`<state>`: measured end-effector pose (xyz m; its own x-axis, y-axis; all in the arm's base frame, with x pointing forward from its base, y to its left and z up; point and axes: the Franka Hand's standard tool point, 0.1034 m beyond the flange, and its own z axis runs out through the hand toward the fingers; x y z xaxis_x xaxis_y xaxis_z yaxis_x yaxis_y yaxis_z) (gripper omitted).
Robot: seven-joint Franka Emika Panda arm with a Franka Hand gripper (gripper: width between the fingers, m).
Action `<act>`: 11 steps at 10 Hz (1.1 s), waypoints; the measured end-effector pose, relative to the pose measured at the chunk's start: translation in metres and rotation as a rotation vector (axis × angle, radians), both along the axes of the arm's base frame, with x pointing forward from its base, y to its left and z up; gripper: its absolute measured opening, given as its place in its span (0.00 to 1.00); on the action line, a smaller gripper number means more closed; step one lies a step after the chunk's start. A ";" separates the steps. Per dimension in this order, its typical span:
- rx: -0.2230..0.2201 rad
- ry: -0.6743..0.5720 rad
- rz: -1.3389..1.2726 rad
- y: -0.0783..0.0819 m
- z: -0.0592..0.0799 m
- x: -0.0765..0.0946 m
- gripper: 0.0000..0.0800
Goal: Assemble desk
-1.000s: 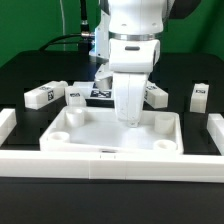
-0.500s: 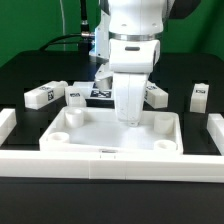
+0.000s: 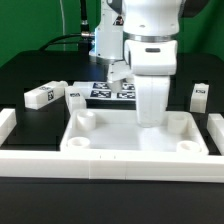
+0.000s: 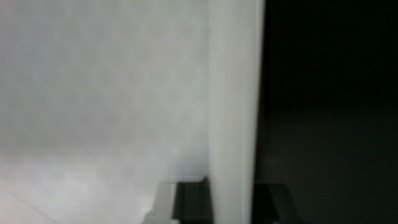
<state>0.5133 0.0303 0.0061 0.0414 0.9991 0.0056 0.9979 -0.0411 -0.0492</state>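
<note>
1. The tabletop point(image 3: 120, 135) lies flat and open side up on the black desk point(image 3: 30, 75). It sits just behind the front border bar point(image 3: 110, 166), with round sockets in its corners, such as the near one on the exterior view's left point(image 3: 78, 144).
2. The jaws come down at the tabletop's far wall, on the exterior view's right of its middle. They are drawn tight together and appear to be clamped on that thin wall, though the arm's white body hides the tips in the exterior view.
3. The wrist view is blurred. It shows a pale face point(image 4: 107, 100) and a brighter edge running away from the dark tips, which fits a pinch on the wall.
4. Four legs lie loose behind the tabletop and apart from it. Two are on the exterior view's left point(image 3: 40, 96) point(image 3: 75, 95) and two are on its right point(image 3: 200, 95), one of them now hidden by the arm. The marker board point(image 3: 108, 92) lies between them.
5. The tabletop looks like stiff, light, smooth plastic, so it should slide easily over the desk and not flex.
6. A pinch on one wall leaves the wide tray free to swing about the jaws. Dragging it flat is probably safer than lifting it.
7. The upright wall is the only thin part the jaws can span, since the floor of the tray offers no purchase.
8. The legs are small, rigid blocks. Each is best taken across its narrow faces near the middle, leaving one end free for a socket.
</note>
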 end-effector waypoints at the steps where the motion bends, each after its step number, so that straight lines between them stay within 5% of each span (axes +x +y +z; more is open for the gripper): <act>1: 0.003 0.006 0.001 0.006 0.000 0.001 0.07; 7: 0.004 0.026 -0.035 0.023 0.000 0.001 0.07; 8: 0.004 0.027 -0.036 0.022 0.000 0.001 0.32; 9: 0.004 0.027 -0.037 0.022 0.000 0.001 0.32; 10: 0.004 0.026 -0.037 0.022 0.000 0.002 0.54; 11: 0.004 0.024 -0.037 0.022 0.001 0.002 0.54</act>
<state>0.5155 0.0526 0.0069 0.0784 0.9969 0.0081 0.9943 -0.0776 -0.0733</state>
